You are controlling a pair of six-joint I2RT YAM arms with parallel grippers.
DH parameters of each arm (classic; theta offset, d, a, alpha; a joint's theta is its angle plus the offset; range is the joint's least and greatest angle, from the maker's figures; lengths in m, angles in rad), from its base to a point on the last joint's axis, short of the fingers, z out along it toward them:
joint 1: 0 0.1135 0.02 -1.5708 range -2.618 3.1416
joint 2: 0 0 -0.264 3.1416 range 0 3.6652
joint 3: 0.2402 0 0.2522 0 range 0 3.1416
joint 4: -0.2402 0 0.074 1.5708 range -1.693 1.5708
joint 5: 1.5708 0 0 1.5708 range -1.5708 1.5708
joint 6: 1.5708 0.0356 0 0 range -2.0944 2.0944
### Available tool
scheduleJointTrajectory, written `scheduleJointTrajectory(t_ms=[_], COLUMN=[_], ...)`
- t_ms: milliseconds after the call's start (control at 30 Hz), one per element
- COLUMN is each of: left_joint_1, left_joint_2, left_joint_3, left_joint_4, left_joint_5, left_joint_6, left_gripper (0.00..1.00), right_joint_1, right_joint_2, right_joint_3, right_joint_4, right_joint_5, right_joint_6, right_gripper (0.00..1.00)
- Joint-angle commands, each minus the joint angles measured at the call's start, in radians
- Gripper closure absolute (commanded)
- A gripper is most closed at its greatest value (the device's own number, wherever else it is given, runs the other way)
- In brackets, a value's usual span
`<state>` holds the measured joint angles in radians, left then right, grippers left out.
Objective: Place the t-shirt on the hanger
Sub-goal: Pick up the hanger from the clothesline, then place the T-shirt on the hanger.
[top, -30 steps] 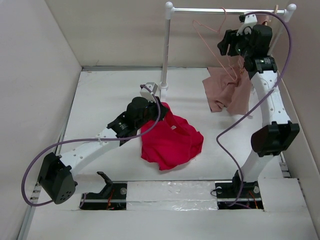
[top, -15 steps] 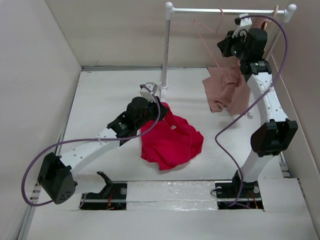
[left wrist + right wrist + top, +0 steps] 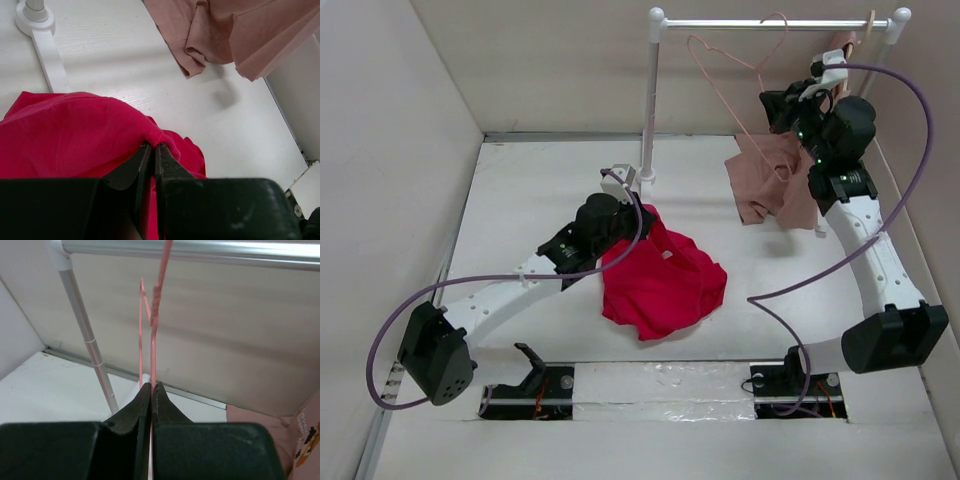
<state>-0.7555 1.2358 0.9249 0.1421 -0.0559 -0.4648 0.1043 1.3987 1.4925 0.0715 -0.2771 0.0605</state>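
Metal rail [image 3: 770, 21] on white post [image 3: 650, 100], pink-tan shirt [image 3: 775, 185] hanging below its right end, white table [image 3: 520, 200], beige walls [image 3: 520, 60]

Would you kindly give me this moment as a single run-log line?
left gripper: shut on t-shirt | right gripper: shut on hanger | hanger: hook on rail | t-shirt: heaped on table

Red t-shirt [image 3: 665, 285] on table [image 3: 520, 200], hanger [image 3: 724, 97] on rail [image 3: 720, 20]

The t-shirt [image 3: 665, 285] lies on the table [image 3: 540, 200], before and left of the hanger [image 3: 152, 355] on the rail [image 3: 770, 21].
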Motion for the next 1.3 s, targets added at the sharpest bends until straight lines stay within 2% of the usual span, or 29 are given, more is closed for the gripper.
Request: scheduleJointTrajectory(t_ms=[0,233,433,500,667,833,900,1000,1100,1267], left_joint_1=[0.002,0.012,0.060,0.091,0.156,0.214,0.223,0.223,0.223,0.209], left_joint_2=[0.010,0.027,0.056,0.082,0.113,0.122,0.134,0.148,0.155,0.142], left_joint_3=[0.051,0.051,0.087,0.110,0.134,0.138,0.144,0.164,0.175,0.177], left_joint_4=[0.070,0.106,0.134,0.122,0.137,0.154,0.148,0.151,0.145,0.137], left_joint_5=[-0.015,-0.013,0.013,0.014,0.021,0.037,0.036,0.034,0.041,0.045], left_joint_6=[0.005,-0.011,-0.026,-0.025,-0.023,-0.026,-0.023,-0.018,-0.020,-0.014], left_gripper=[1.00,1.00,1.00,1.00,1.00,1.00,1.00,1.00,1.00,1.00], right_joint_1=[0.006,0.015,0.096,0.152,0.331,0.432,0.452,0.489,0.526,0.552], right_joint_2=[-0.029,-0.075,-0.226,-0.324,-0.533,-0.781,-0.834,-0.899,-0.920,-0.899], right_joint_3=[-0.096,-0.193,-0.366,-0.464,-0.597,-0.699,-0.707,-0.730,-0.729,-0.752], right_joint_4=[0.114,0.146,0.143,0.128,-0.033,-0.309,-0.415,-0.470,-0.509,-0.475], right_joint_5=[0.023,-0.019,0.016,0.038,0.160,0.208,0.204,0.168,0.200,0.227], right_joint_6=[0.033,0.067,0.099,0.116,0.131,0.170,0.193,0.236,0.239,0.217], right_gripper=[1.00,1.00,1.00,1.00,1.00,1.00,1.00,1.00,1.00,1.00])
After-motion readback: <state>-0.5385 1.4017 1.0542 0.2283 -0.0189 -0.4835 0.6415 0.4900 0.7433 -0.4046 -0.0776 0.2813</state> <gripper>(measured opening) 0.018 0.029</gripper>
